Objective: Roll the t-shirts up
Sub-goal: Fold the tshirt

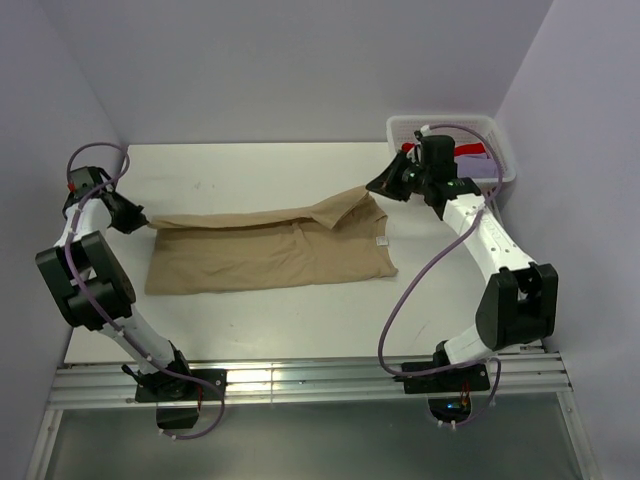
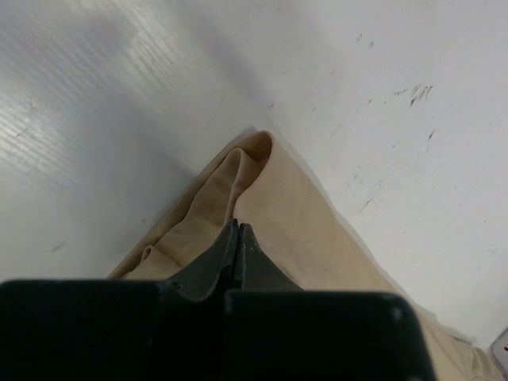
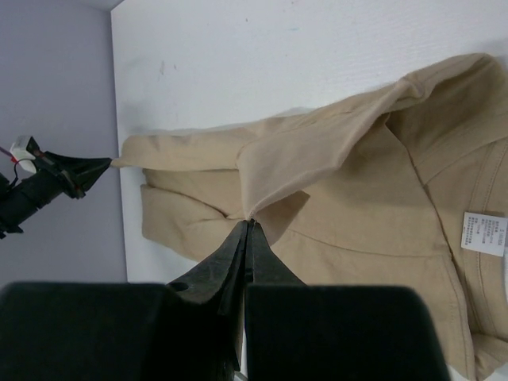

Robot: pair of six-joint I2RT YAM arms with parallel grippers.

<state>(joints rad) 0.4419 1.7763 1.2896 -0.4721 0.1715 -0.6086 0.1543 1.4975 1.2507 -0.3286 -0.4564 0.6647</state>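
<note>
Now, t-shirts counted: one tan t-shirt (image 1: 270, 255) (image 2: 302, 222) (image 3: 381, 206) out on the table (image 1: 250, 170) (image 2: 397, 119) (image 3: 278, 63); one patch of red t-shirt (image 1: 470, 150) shows inside the white lattice basket (image 1: 400, 128). A purple cloth beside the red is likely another shirt.
Tan t-shirt, place: it lies mid-table with its length running left to right and the neck end on my right. The lower part is flat and the upper edge is lifted.
Neck label: one, small and white (image 1: 381, 241) (image 3: 482, 234), at the right end of the shirt.
Basket: one, at the table's far right corner, apart from the tan shirt.
Arms: two.
Left arm (image 1: 85, 280): it rises from the near edge and the elbow bends out over the left rim. The wrist sits far left, pointing right at the shirt's upper left corner.
Left jaws: together, clamped on that corner of tan cloth.
Right arm (image 1: 490, 240): the elbow is out at the right and the forearm reaches back and left. The wrist is just beside the basket, aimed left and down.
Right jaws: together, pinching a raised fold of the tan shirt near its neck end.
Cloth between the jaws: the upper edge runs drawn from one grip to the other.
</note>
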